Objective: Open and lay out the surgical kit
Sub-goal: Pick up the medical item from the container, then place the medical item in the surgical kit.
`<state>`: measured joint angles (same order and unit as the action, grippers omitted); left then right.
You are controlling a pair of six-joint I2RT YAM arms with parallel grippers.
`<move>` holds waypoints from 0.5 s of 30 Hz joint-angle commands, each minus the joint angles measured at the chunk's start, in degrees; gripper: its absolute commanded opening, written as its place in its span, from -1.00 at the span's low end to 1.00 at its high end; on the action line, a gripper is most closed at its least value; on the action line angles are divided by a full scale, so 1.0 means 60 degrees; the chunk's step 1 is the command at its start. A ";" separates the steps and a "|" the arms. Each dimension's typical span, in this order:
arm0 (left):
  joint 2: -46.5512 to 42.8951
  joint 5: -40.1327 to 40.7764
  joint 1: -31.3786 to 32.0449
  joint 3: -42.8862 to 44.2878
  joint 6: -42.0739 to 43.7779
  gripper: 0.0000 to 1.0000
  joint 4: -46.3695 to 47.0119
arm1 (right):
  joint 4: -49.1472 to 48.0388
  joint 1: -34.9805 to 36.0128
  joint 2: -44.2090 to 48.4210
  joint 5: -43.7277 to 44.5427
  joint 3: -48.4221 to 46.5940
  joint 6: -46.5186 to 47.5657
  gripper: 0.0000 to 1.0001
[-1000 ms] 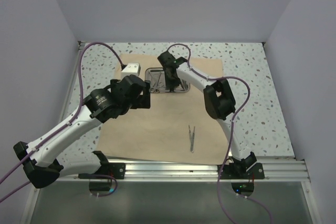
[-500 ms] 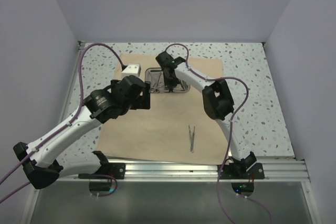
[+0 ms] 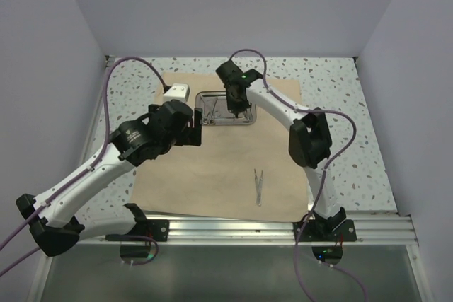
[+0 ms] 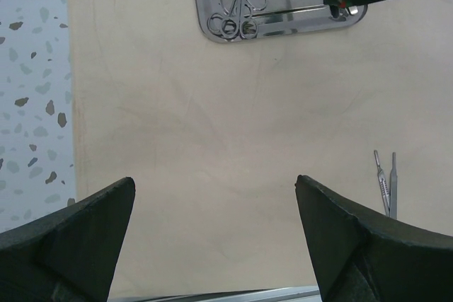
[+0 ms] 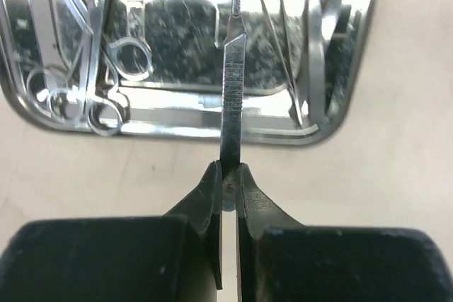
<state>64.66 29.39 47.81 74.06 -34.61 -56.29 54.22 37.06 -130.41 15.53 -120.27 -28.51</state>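
Pinching a slim flat steel instrument [image 5: 230,68] by its near end, the right gripper [image 5: 228,178] has its jaws drawn narrow onto the metal. The ribbed handle runs straight ahead from the fingertips, over the near rim of the steel tray [image 5: 177,54]. Ahead and left of these jaws, ring-handled scissors [image 5: 95,61] lie in the tray, and more slim tools lie to the right of the held one. The tan cloth wrap [image 5: 396,160] lies flat beneath. The left gripper [image 4: 214,189] hangs over the cloth with its jaws spread wide above bare fabric. Just beyond its right finger [image 4: 354,245], two scalpel handles lie on the cloth. The tray sits far ahead.
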 commanded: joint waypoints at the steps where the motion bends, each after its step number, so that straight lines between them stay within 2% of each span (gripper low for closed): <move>1: 0.0222 0.0082 -0.0146 0.0532 0.0582 0.99 0.0432 | 0.0091 -0.0024 0.2289 0.0049 0.1466 -0.0374 -1.00; 2: 0.0267 0.0068 -0.0190 0.0576 0.0655 0.99 0.0432 | -0.0186 -0.0010 0.2673 0.0005 0.2021 -0.0462 -1.00; 3: 0.0311 -0.0019 -0.0350 0.0591 0.0772 0.99 0.0606 | -0.0391 0.0005 0.3069 -0.0068 0.3216 -0.0651 -1.00; 4: 0.0370 -0.0440 -0.0467 0.0591 0.1063 0.99 0.0753 | -0.0582 0.0034 0.3972 -0.0069 0.3823 -0.0769 -1.00; 6: 0.0487 -0.0969 -0.0891 0.0605 0.1270 0.99 0.1017 | -0.0964 0.0180 0.4811 -0.0083 0.5473 -0.1207 -1.00; 10: 0.0999 -0.1748 -0.1449 0.0679 0.1549 0.99 0.1252 | -0.1329 0.0634 0.6948 -0.0054 0.7780 -0.2072 -1.00; 15: 0.1453 -0.2217 -0.1816 0.0956 0.1784 0.99 0.1501 | -0.1769 0.1642 0.8402 -0.0171 1.0385 -0.3651 -1.00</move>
<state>72.69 19.59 37.91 76.51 -26.70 -50.94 47.07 43.68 -84.09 15.18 -64.40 -41.87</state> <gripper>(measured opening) 0.994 0.047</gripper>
